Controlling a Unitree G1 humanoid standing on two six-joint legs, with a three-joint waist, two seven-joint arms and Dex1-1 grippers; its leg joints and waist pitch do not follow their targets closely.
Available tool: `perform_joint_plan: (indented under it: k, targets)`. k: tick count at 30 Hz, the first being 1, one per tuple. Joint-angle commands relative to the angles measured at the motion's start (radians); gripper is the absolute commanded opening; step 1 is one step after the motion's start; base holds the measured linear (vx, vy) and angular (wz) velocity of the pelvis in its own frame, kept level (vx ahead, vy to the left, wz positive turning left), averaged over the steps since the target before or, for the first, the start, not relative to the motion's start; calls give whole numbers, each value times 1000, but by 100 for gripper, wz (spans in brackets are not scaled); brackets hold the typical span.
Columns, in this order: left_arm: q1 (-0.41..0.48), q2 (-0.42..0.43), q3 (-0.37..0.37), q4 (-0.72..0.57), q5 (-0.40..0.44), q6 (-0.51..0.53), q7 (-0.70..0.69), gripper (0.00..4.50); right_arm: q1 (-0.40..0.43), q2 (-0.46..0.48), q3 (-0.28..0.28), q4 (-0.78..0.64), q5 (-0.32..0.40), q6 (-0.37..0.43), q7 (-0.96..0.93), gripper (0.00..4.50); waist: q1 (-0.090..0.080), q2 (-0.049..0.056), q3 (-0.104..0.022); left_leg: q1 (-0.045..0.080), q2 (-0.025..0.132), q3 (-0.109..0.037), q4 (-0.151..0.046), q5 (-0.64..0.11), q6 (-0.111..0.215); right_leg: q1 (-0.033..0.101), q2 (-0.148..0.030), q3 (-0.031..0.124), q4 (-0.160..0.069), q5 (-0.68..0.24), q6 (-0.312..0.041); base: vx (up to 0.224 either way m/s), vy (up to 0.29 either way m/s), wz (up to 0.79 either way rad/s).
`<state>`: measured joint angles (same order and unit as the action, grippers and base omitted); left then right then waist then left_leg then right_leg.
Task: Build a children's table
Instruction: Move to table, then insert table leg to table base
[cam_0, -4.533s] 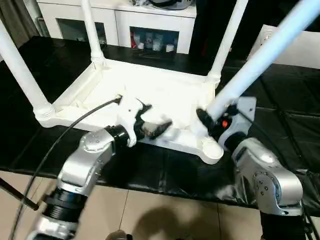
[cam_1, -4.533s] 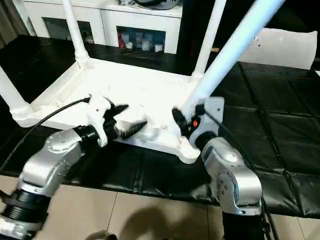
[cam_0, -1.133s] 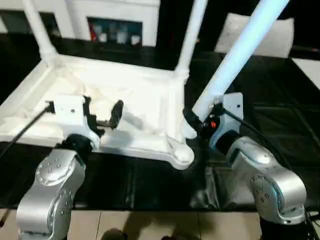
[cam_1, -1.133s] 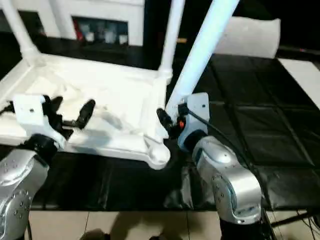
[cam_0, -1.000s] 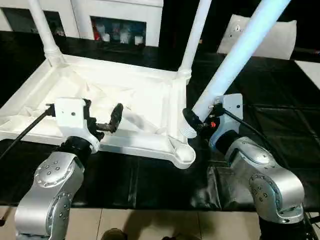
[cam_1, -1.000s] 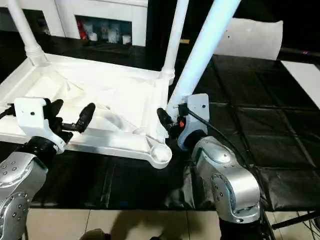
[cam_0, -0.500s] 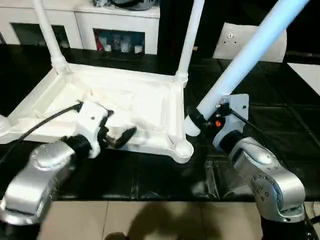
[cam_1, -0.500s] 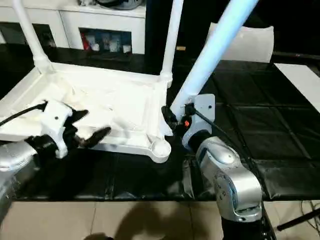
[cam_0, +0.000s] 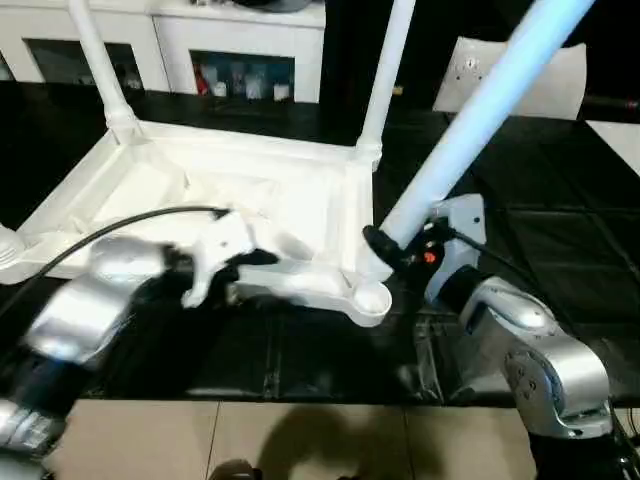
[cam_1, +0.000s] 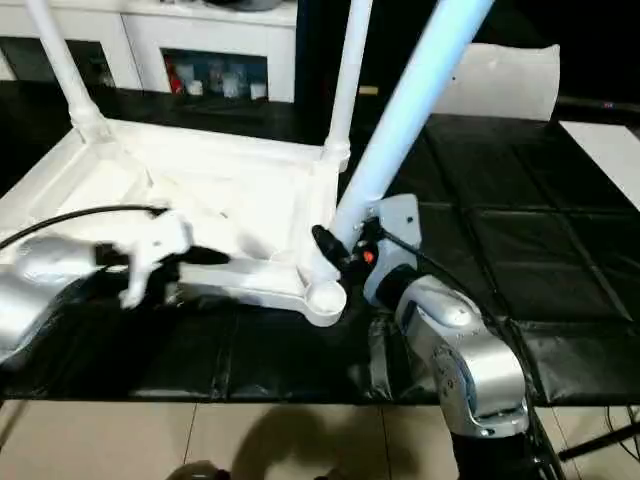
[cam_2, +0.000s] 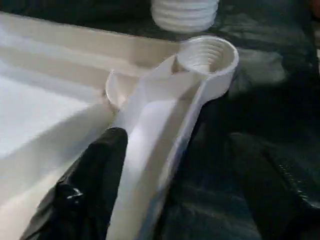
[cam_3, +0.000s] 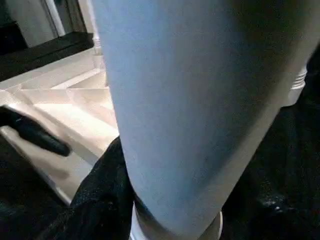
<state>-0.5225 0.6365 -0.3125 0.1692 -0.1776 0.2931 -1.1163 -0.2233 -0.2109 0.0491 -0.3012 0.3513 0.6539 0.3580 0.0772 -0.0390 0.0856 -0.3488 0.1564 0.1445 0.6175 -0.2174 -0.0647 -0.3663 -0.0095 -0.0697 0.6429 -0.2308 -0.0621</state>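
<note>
Tabletop: table top (cam_0: 250, 190) lies upside down on black mat (cam_0: 560, 240), sockets upward for the legs.
Landmark: empty corner socket (cam_2: 207, 54).
Right gripper (cam_0: 385, 250): clamped on fourth leg (cam_0: 480, 110), its threaded end just beside the socket, tilted.
Left gripper (cam_2: 165, 195): fingers apart, straddling the rim beside the socket, likely to steady it.

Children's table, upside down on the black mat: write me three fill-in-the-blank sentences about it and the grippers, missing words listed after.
1. The right gripper is shut on a white ____.
2. The corner socket nearest that gripper is ____, with no leg in it.
3. The left gripper straddles the tabletop's near ____, one black finger on each side.

Missing words: leg; empty; rim
</note>
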Motion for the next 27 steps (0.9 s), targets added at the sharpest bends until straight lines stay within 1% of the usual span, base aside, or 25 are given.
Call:
perform_joint_plan:
  k: [1, 2, 3, 4, 5, 6, 7, 8, 9, 10, 11, 12, 13, 14, 15, 16, 17, 18, 19, 20, 22, 23, 24, 25, 27]
  targets:
    - [-35, -20, -31, 70, 35, -57, -23, 324, 19, -17, -9, -12, -5, -14, 8, 189, 2, 26, -76, 0, 79, -25, -77, -38, -9, 55, -149, 85, -88, -71, -118, 0, 0, 0]
    - [-52, -33, -42, 98, 42, -73, -31, 317, 25, -20, -13, -16, -4, -13, 8, 189, 5, 26, -76, 1, 77, -24, -76, -41, -10, 56, -148, 86, -90, -80, -112, 0, 0, 0]
    - [-66, -43, -49, 122, 48, -89, -41, 311, 28, -23, -16, -18, -4, -14, 10, 189, 8, 27, -78, 2, 79, -25, -75, -40, -12, 56, -152, 86, -87, -76, -115, 0, 0, 0]
    - [-89, -61, -59, 161, 61, -110, -44, 305, 36, -26, -23, -22, -5, -15, 8, 189, 10, 33, -79, 0, 81, -26, -75, -38, -13, 56, -153, 86, -85, -72, -120, 0, 0, 0]
    - [-119, -83, -72, 215, 77, -145, -52, 297, 44, -31, -28, -26, -6, -17, 8, 189, 13, 35, -79, 3, 80, -26, -73, -41, -12, 56, -152, 86, -87, -73, -117, 0, 0, 0]
    - [-139, -97, -80, 252, 87, -170, -56, 286, 49, -34, -32, -28, -7, -19, 7, 189, 11, 30, -79, 2, 79, -24, -74, -37, -7, 56, -149, 87, -91, -69, -116, 0, 0, 0]
    - [-174, -118, -95, 316, 108, -205, -66, 270, 57, -38, -36, -35, -7, -20, 4, 189, 16, 29, -81, 2, 80, -26, -74, -35, -8, 58, -153, 87, -87, -63, -117, 0, 0, 0]
    - [-194, -132, -103, 356, 121, -226, -73, 270, 61, -40, -39, -40, -6, -20, 3, 189, 19, 28, -79, 2, 77, -24, -72, -35, -2, 57, -151, 87, -94, -77, -104, 0, 0, 0]
    - [-205, -139, -109, 376, 129, -238, -75, 257, 64, -40, -40, -43, -6, -20, 2, 189, 20, 27, -81, 1, 79, -26, -73, -31, -3, 60, -154, 87, -90, -71, -106, 0, 0, 0]
    - [-218, -146, -119, 404, 146, -264, -74, 247, 65, -42, -41, -43, -5, -21, 3, 189, 20, 45, -82, 0, 83, -30, -73, -28, -7, 58, -155, 85, -85, -53, -116, 0, 0, 0]
    - [-222, -148, -121, 412, 150, -271, -73, 237, 65, -43, -42, -42, -5, -22, 4, 189, 15, 32, -84, 0, 86, -30, -74, -32, -5, 61, -156, 86, -84, -28, -124, 0, 0, 0]
    - [-234, -153, -128, 434, 160, -280, -74, 237, 70, -42, -41, -46, -7, -23, 3, 189, 12, 38, -84, -5, 83, -31, -74, -21, -2, 65, -156, 84, -79, -6, -133, 0, 0, 0]
    - [-249, -160, -134, 466, 170, -295, -79, 221, 74, -43, -39, -51, -7, -23, 0, 189, 10, 34, -84, -8, 79, -27, -72, -21, 4, 65, -154, 85, -85, -11, -129, 0, 0, 0]
    - [-259, -165, -138, 487, 171, -298, -94, 214, 79, -43, -38, -56, -7, -23, -2, 189, 14, 35, -86, -2, 75, -24, -68, -22, 9, 63, -153, 86, -89, -33, -121, 0, 0, 0]
    - [-266, -168, -142, 501, 172, -301, -112, 208, 85, -43, -37, -63, -6, -21, -5, 189, 15, 35, -86, -4, 75, -23, -68, -18, 11, 64, -154, 87, -89, -35, -121, 0, 0, 0]
    - [-271, -171, -145, 514, 173, -303, -127, 208, 89, -43, -37, -68, -4, -20, -6, 189, 16, 39, -85, -4, 79, -26, -71, -18, 11, 63, -154, 85, -90, -45, -119, 0, 0, 0]
    - [-271, -171, -146, 516, 171, -301, -135, 200, 90, -43, -37, -69, -4, -19, -7, 189, 16, 38, -85, -4, 82, -27, -72, -18, 12, 62, -154, 85, -87, -40, -120, 0, 0, 0]
    - [-273, -171, -148, 523, 169, -298, -152, 177, 93, -43, -37, -71, -3, -17, -8, 189, 16, 45, -86, -2, 83, -28, -72, -20, 11, 60, -155, 84, -86, -41, -124, 0, 0, 0]
    - [-286, -183, -140, 572, 165, -321, -192, 177, 101, -44, -39, -79, -3, -13, -13, 189, 15, 42, -83, -2, 81, -26, -72, -31, 13, 59, -154, 85, -92, -57, -126, 0, 0, 0]
    - [-291, -189, -136, 592, 163, -325, -207, 168, 104, -43, -42, -81, -1, -10, -15, 189, 17, 46, -84, -2, 79, -26, -71, -34, 11, 61, -157, 86, -93, -73, -126, 0, 0, 0]
    - [-298, -195, -136, 616, 167, -340, -213, 150, 106, -43, -43, -82, -1, -8, -16, 189, 16, 44, -84, -2, 80, -25, -72, -40, 11, 61, -156, 85, -97, -93, -123, 0, 0, 0]
    - [-304, -197, -144, 637, 186, -368, -200, 139, 107, -46, -43, -83, -3, -7, -15, 189, 15, 39, -85, -3, 81, -25, -72, -40, 13, 62, -156, 86, -96, -92, -122, 0, 0, 0]
    - [-305, -197, -144, 639, 187, -370, -198, 131, 107, -46, -43, -84, -3, -7, -15, 189, 17, 42, -85, -3, 81, -25, -72, -37, 14, 62, -157, 86, -95, -90, -123, 0, 0, 0]
    - [-311, -202, -144, 660, 199, -387, -184, 131, 106, -46, -44, -85, -3, -6, -15, 189, 17, 43, -85, -3, 82, -26, -72, -34, 16, 61, -157, 85, -95, -86, -123, 0, 0, 0]
    - [-320, -209, -146, 689, 215, -407, -165, 116, 106, -45, -44, -86, -3, -5, -14, 189, 16, 44, -86, -3, 83, -26, -72, -32, 18, 60, -156, 84, -93, -74, -126, 0, 0, 0]
